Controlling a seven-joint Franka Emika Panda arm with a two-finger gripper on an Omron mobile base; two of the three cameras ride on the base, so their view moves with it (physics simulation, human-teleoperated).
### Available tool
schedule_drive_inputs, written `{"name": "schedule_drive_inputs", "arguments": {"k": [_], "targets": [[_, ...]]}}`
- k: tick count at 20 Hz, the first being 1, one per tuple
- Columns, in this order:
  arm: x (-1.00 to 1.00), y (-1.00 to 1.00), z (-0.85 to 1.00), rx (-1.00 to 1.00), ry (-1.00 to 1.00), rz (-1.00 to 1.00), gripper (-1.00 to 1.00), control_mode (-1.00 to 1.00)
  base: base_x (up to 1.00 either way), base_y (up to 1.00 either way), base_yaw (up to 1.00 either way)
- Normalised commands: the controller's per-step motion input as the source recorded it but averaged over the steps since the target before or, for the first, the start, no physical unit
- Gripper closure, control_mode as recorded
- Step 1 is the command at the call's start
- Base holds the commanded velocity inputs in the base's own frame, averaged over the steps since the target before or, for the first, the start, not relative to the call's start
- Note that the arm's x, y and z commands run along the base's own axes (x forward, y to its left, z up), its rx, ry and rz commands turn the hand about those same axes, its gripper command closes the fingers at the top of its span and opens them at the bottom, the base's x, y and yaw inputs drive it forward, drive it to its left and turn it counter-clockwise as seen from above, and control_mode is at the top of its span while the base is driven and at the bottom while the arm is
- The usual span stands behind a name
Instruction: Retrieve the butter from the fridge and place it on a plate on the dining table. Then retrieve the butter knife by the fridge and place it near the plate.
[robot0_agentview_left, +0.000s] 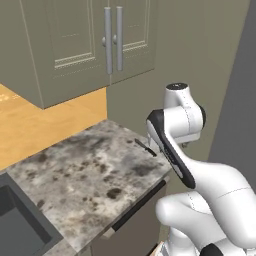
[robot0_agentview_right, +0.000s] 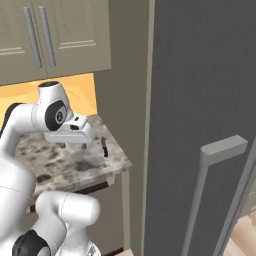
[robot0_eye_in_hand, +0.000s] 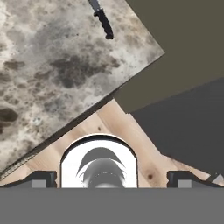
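Well beyond open fingers (robot0_eye_in_hand: 46, 178) lies butter knife (robot0_eye_in_hand: 103, 20).

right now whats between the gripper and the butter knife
Only bare marbled counter: in the hand view nothing lies between the open gripper and the butter knife near the counter's corner.

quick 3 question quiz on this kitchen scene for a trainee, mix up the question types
1. True or false: the butter knife lies on the marbled counter.
2. Multiple choice: the pincer is A) shut on the knife, B) open and holding nothing, C) shut on a cup.
3. Fill in: in the right base view, the tall dark grey thing with the long bar handle is the ____.

Key: 1 true; 2 B, its fingertips stand wide apart in the hand view with nothing between them; 3 fridge.
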Motion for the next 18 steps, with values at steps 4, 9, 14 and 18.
{"name": "schedule_drive_inputs", "arguments": {"k": [4,9,14,18], "targets": [[0.0,0.0,0.0,0.0,0.0,0.0,-1.0,1.0,0.33,0.0,0.0],[0.27,0.0,-0.19,0.0,-0.12,0.0,-1.0,-1.0,0.0,0.0,0.0],[0.43,0.0,-0.31,0.03,-0.14,0.0,-1.0,-1.0,0.0,0.0,0.0],[0.34,0.0,-0.18,0.02,-0.09,0.0,-1.0,-1.0,0.0,0.0,0.0]]}}
